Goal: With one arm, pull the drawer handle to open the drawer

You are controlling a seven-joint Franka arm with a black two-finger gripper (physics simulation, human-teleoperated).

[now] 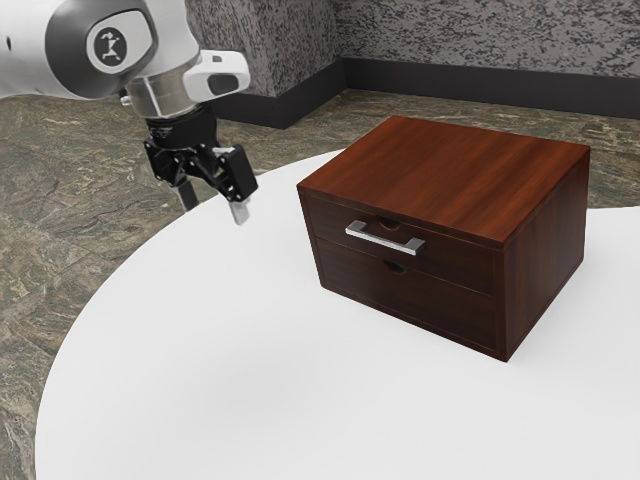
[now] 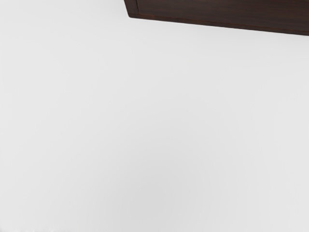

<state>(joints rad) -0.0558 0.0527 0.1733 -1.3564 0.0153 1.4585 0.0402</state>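
**Tool poised short of the handle, drawer not yet drawn**

Your tool [image 1: 213,208] hangs above the white tabletop [image 1: 250,380], fingers apart and pointing down, with nothing between them. It sits well apart from the dark wood cabinet [image 1: 460,165], which stands toward the exterior view's right. The silver handle [image 1: 385,237] lies across the front of the upper drawer [image 1: 450,260], and that drawer looks flush with the cabinet face. The wrist view takes in bare tabletop under the hand and a strip of the cabinet's lower edge beyond it.

By these signs you are at the approach step: no contact is made, and the whole pull lies ahead. The next move calls for you to carry the tool across to the cabinet front and bring it level with the handle. You will likely need to tip the hand toward the drawer face so the open fingers can straddle the bar from two sides. Then close on it and draw straight back, away from the cabinet.
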